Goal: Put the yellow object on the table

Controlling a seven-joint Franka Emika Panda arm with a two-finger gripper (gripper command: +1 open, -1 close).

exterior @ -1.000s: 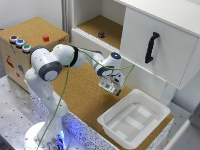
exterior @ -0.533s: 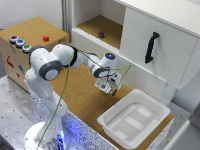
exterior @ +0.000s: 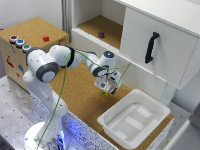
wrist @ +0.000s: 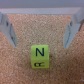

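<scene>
Claw [exterior: 106,89] spread at frame center of exterior view, yellow object [wrist: 39,57] lying free on cork tabletop [exterior: 80,97] below fingers [wrist: 71,31], touching neither. White tray [exterior: 134,117] lower right.

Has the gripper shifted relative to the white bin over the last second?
Barely. The gripper has stayed in about the same place, beside the white bin and out over the table.
</scene>
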